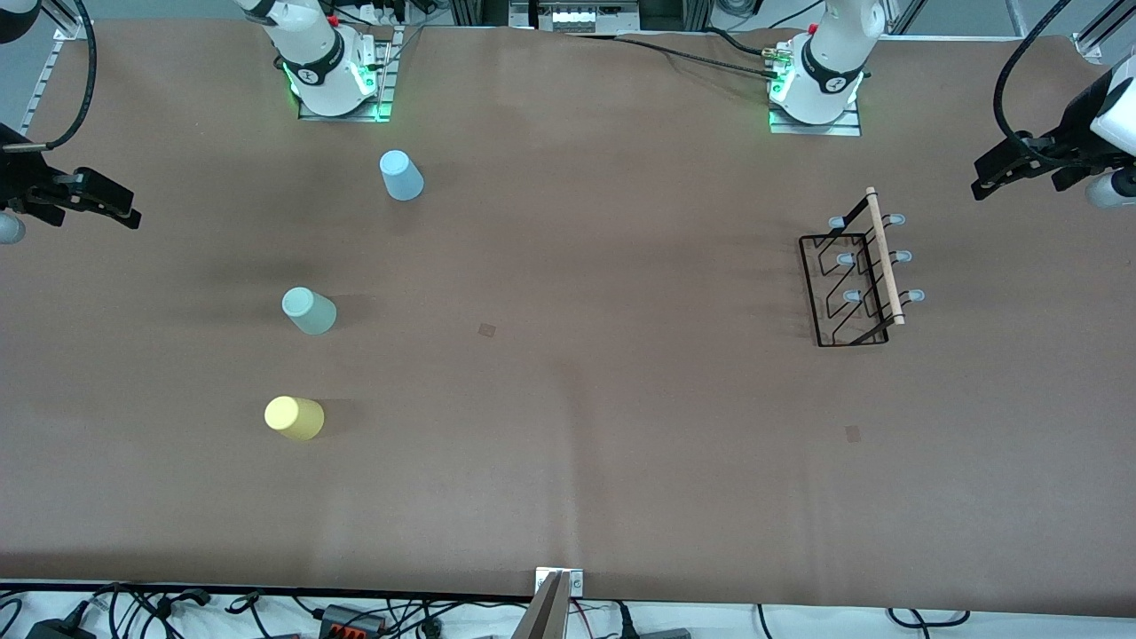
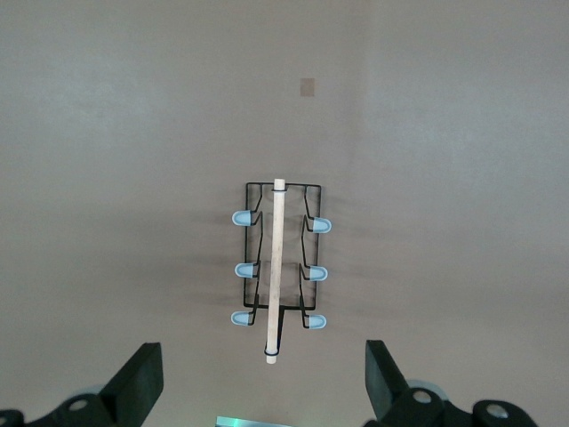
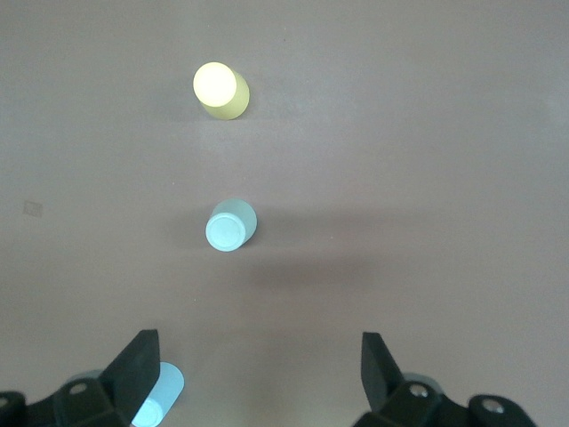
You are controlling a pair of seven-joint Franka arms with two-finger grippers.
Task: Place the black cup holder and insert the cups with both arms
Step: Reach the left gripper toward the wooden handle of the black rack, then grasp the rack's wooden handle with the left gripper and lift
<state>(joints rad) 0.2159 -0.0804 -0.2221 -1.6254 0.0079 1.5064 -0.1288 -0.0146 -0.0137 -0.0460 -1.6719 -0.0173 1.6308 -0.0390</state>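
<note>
Front view: the black cup holder [image 1: 854, 277] stands on the desk [image 1: 568, 399] toward the left arm's end, and the blue cup [image 1: 401, 175], mint cup [image 1: 308, 311] and yellow cup [image 1: 294, 417] stand upside down toward the right arm's end. The left gripper [image 1: 998, 173] and right gripper [image 1: 111, 206] hang over the desk's ends.

Left wrist view: jaws wide apart, empty, holder between them farther out.

Right wrist view: jaws wide apart, empty; mint cup between them farther out, blue cup beside one finger [image 3: 133, 366].

cup holder [image 1: 856, 280] toward the left arm's end, three cups [image 1: 309, 311] well apart toward the right arm's end
</note>
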